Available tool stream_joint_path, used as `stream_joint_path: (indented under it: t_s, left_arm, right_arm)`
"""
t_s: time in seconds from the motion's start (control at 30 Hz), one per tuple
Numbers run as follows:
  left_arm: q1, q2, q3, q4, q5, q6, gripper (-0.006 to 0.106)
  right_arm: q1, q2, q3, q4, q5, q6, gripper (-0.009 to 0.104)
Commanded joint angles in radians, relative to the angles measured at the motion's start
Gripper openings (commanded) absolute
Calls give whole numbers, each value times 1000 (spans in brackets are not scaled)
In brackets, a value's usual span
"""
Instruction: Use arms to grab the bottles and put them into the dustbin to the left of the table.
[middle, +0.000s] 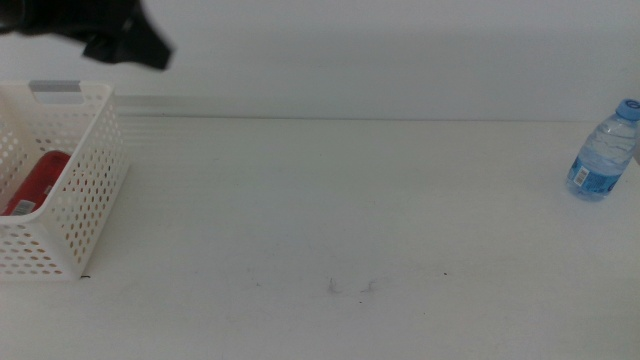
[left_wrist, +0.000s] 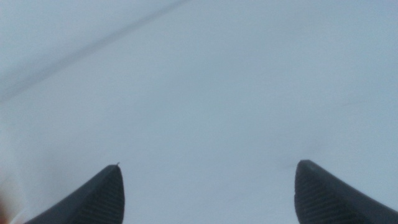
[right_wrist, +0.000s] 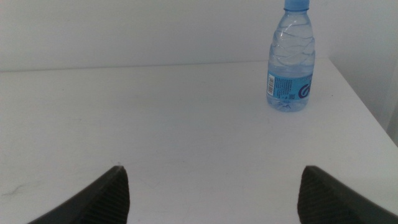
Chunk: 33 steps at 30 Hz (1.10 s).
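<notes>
Nearest the middle camera, the table (middle: 330, 220) is bare apart from a few faint scuffs. The right gripper (right_wrist: 211, 193) is not seen in that view, so it is judged to be waiting low at the near right; in its own wrist view the two jaws are spread wide with nothing between them, and they are pointed across the tabletop toward the water bottle (right_wrist: 291, 59) — a stance that suits a coming reach.

Further back, at the table's left side, the dustbin (middle: 90, 190) is stood where the task wants the bottles dropped; a red can (middle: 38, 182) is already lying inside it, tilted against the wall. No yellow bottle is seen; it may be hidden in the dustbin.

At the far right edge the water bottle (middle: 603, 152) is stood upright, well apart from the dustbin and untouched — it is judged the item left to collect.

Farthest, above the dustbin, the left gripper (middle: 125, 42) is held high; in its blurred wrist view the jaws are seen wide apart and empty (left_wrist: 208, 193), probably just after a release.
</notes>
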Motion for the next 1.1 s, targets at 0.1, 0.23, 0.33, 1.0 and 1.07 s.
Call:
stream_joint_path:
  t_s: [0.1, 0.23, 0.33, 1.0, 1.07]
  left_arm:
    - [-153, -141, -6, -177, 10, 63, 94]
    - [-223, -189, -6, -178, 10, 63, 94]
    - [-222, -204, -6, -175, 10, 63, 94]
    - [-222, -205, -6, -157, -42, 61, 94]
    - [-222, -205, -6, -154, -42, 61, 94]
  right_arm:
    - [-5, -5, 3, -10, -10, -3, 89]
    - [-5, -5, 3, -10, -10, -3, 89]
    - [-5, -5, 3, -10, -10, -3, 89]
    - [-5, -5, 3, -10, -10, -3, 89]
    - [-5, -5, 3, -10, -10, -3, 89]
